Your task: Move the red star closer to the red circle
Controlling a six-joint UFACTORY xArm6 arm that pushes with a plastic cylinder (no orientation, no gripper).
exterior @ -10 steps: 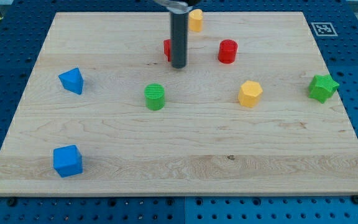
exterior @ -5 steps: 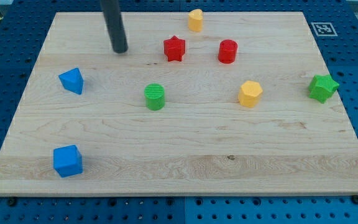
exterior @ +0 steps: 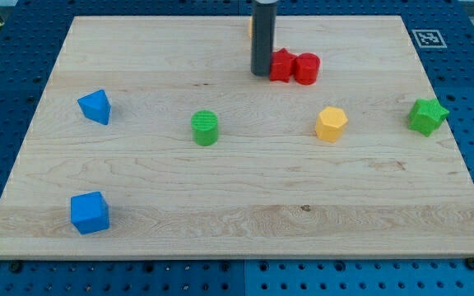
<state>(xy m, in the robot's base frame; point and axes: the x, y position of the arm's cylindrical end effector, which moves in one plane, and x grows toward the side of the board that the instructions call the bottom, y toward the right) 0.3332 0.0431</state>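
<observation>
The red star [exterior: 281, 65] sits near the view's top centre, touching the red circle [exterior: 307, 69] on its right. My tip [exterior: 261, 73] stands right against the star's left side. The rod rises straight up from there and hides most of a yellow block [exterior: 251, 25] behind it.
A green cylinder [exterior: 205, 127] lies left of centre. A yellow hexagon-like block [exterior: 331, 123] lies below the red pair. A green star [exterior: 427, 115] is at the view's right. Two blue blocks [exterior: 95, 106] [exterior: 88, 212] lie at the view's left.
My tip swung out to the view's left, then came back right against the red star. The star slid right and now touches the red circle.
</observation>
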